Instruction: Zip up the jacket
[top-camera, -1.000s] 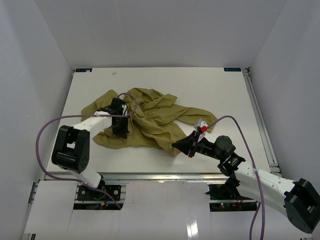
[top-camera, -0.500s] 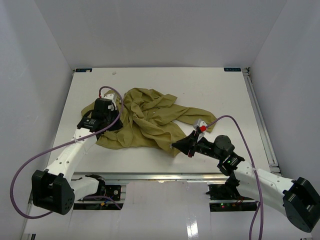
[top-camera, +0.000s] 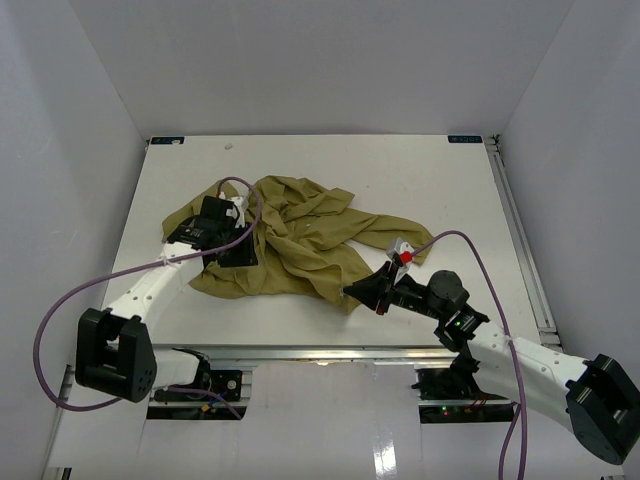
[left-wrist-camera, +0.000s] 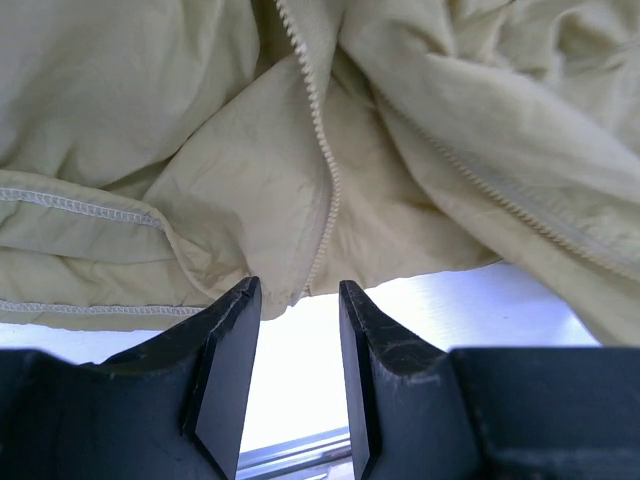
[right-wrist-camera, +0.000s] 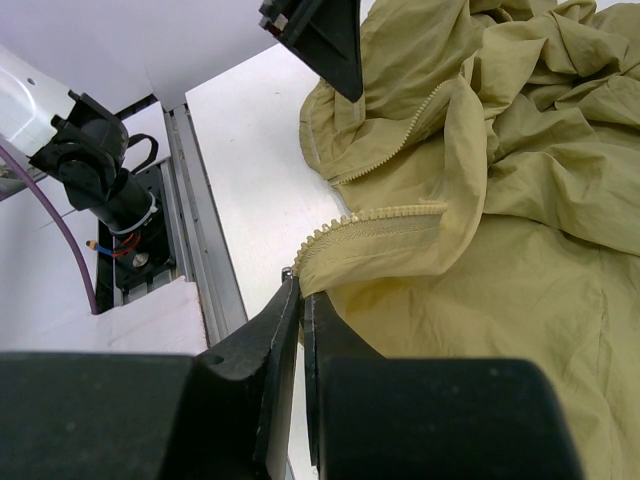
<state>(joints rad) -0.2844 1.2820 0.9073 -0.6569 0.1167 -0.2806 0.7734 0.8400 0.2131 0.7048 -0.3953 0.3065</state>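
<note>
On the table (top-camera: 420, 180), near its 6 o'clock edge, the right gripper (top-camera: 347, 291) is clamped on the hem corner of the jacket (top-camera: 300, 235), where a row of zipper teeth (right-wrist-camera: 385, 215) ends. The garment spreads from it toward 10 o'clock. A purple cable (top-camera: 55, 320) loops at 8 o'clock, off the cloth. Farther in, the left gripper (top-camera: 238, 256) hovers over the jacket's 9 o'clock side, jaws apart and empty, with the other zipper edge (left-wrist-camera: 322, 170) running from its tips toward 12. Since a second ago those jaws have parted and the left elbow has dropped toward 6; the right arm has not moved.
</note>
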